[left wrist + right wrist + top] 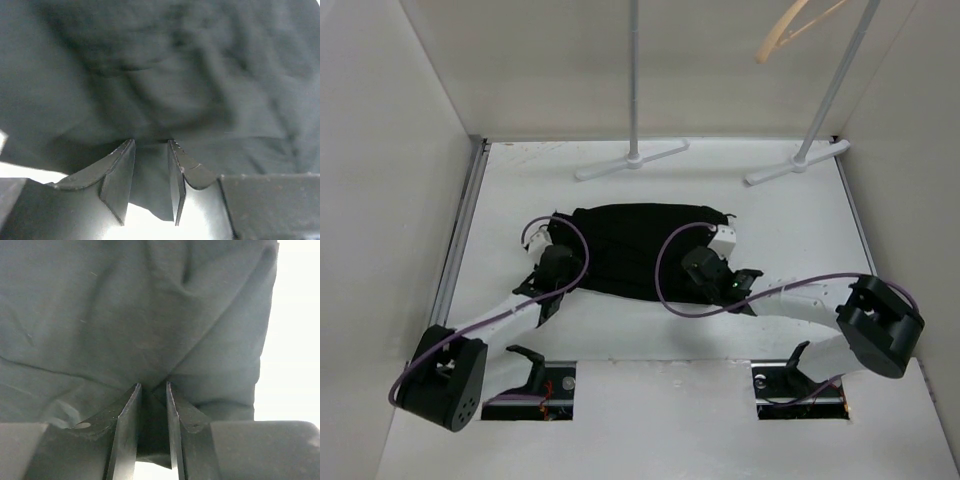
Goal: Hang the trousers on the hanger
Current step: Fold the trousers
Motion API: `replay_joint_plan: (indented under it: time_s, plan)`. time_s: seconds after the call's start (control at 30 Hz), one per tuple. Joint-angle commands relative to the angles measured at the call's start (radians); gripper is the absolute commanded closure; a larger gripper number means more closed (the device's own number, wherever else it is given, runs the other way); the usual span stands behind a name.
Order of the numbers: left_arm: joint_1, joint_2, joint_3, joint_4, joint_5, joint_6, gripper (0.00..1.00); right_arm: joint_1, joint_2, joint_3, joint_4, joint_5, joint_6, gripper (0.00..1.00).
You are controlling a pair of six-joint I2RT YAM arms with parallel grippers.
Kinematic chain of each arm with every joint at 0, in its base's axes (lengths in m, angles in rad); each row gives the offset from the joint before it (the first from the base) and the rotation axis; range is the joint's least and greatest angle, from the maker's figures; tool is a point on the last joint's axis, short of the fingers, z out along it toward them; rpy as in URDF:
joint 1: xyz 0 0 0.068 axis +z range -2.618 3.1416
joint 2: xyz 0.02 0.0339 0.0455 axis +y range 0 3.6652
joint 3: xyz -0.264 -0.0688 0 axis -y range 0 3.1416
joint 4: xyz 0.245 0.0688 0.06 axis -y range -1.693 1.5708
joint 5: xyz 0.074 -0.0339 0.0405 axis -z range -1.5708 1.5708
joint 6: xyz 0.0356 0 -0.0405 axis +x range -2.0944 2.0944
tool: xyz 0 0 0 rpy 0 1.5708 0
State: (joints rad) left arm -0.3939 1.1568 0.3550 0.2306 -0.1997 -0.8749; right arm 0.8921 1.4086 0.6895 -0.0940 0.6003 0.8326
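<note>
On the left, a metal rail point(460, 230) runs along the foot of the left wall. A strip of bare white surface point(505, 200) lies between it and the left edge of the plain black soft-fabric trousers point(630, 250). The trousers lie folded in a compact heap at the middle of the surface, well apart from every wall.

The left claw point(151, 144) sits at that left edge, low on the cloth. Its jaws stand close together and a fold of the trousers shows in the narrow gap between them, but it does not have the fabric pinched yet. In the left wrist view the hem shows just below the fingertips, with bright surface under it.

Behind the heap a band of open surface runs up to the cross-shaped feet of two white metal rack poles. One pole point(633, 80) stands upright and the other pole point(835, 85) leans away to the right.

The right claw point(153, 385) bears on the right part of the trousers, a little in from their right edge. Its jaws are also nearly together, but not yet gripping the black cloth that shows between them. In the right wrist view the trousers' right edge runs straight down, with white surface open beyond it.

The slim curved pale tan wooden hanger point(785, 32) hangs high at the upper right beside the leaning pole — far above and behind the trousers, touching neither claw. In front of the heap a bare strip separates it from the arm bases.
</note>
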Motion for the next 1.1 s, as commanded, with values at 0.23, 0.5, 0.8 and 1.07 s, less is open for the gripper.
replay_joint_plan:
  time_s: [0.23, 0.5, 0.8, 1.07]
  plan:
    - [0.079, -0.323, -0.093, -0.154, -0.03, -0.03, 0.7, 0.024, -0.011, -0.068, 0.016, 0.003, 0.065, 0.49]
    - [-0.168, -0.338, 0.182, -0.237, -0.107, 0.013, 0.68, 0.015, -0.227, -0.042, -0.047, 0.004, -0.026, 0.33]
    - [-0.236, 0.167, 0.311, 0.139, -0.01, 0.011, 0.69, -0.248, -0.162, 0.068, 0.098, -0.187, -0.197, 0.92]
    - [-0.035, 0.268, 0.093, 0.269, -0.034, -0.033, 0.73, -0.39, 0.214, 0.12, 0.327, -0.348, -0.138, 0.92]
